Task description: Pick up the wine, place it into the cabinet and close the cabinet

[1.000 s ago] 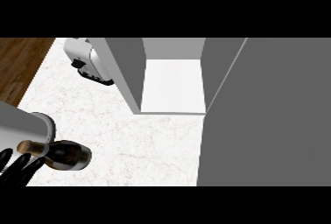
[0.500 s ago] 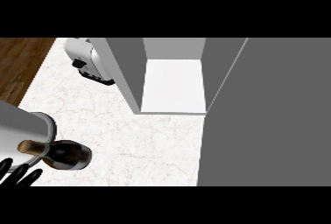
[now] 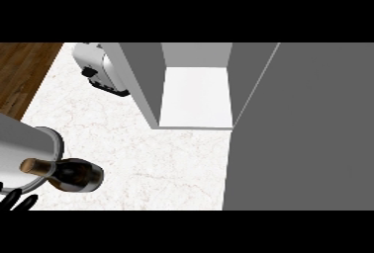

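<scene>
The left hand (image 3: 18,201) has slid lower and further toward the corner than it was half a second ago; then its dark fingers lay close beside the wine (image 3: 71,174), now only their tips poke up at the bottom left edge, a little apart from the bottle. The wine itself has not shifted. It stands on the white counter (image 3: 161,163) near the left side, cork toward us, its dark body just in front of the grey forearm (image 3: 25,153) that crosses that corner.

From what shows of the hand, the fingers look straight and spread, holding nothing. The right hand is nowhere to be seen.

The cabinet (image 3: 196,96) sits well apart from the bottle, up and to the right, its pale floor bare and its door (image 3: 303,128) swung wide, filling the right side of the view. A toaster (image 3: 102,71) stands by the cabinet's left wall.

So, as I read it, nothing of the job is done yet. The bottle is not grasped, let alone lifted; it has not been carried across, the cabinet holds nothing that I can see, and the door is open. Every step is still ahead: take hold of the wine, move it across the counter into the opening, set it down, then swing the door to.
</scene>
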Robot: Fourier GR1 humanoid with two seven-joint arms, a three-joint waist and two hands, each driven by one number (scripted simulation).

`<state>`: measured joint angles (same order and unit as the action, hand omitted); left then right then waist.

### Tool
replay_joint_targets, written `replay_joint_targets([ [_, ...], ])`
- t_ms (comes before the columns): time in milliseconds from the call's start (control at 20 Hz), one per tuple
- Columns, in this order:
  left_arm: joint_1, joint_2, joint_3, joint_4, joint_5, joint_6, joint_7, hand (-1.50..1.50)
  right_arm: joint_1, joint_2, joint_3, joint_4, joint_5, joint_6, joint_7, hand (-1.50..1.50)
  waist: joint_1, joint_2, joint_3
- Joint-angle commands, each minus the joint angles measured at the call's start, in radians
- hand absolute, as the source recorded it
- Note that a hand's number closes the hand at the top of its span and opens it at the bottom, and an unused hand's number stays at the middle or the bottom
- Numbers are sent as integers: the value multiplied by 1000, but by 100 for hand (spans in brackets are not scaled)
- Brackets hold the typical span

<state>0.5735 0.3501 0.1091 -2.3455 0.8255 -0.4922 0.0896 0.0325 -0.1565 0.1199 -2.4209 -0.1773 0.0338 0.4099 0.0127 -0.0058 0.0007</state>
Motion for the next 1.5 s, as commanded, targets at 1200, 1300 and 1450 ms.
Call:
replay_joint_targets([
  [1200, -236, -6, 286, 176, 10, 116, 73, -150, -82, 10, 12, -165, -6, -41, 206, -150, -17, 4, -1],
  [1300, -245, -5, 320, 309, 5, 22, 36, -150, -82, 33, 11, -79, -3, -22, 124, -150, -13, 5, -1],
  [1450, -307, -41, 282, 366, -84, 38, 30, -150, -60, 48, 28, -85, 9, -18, 110, -150, -15, 5, -1],
])
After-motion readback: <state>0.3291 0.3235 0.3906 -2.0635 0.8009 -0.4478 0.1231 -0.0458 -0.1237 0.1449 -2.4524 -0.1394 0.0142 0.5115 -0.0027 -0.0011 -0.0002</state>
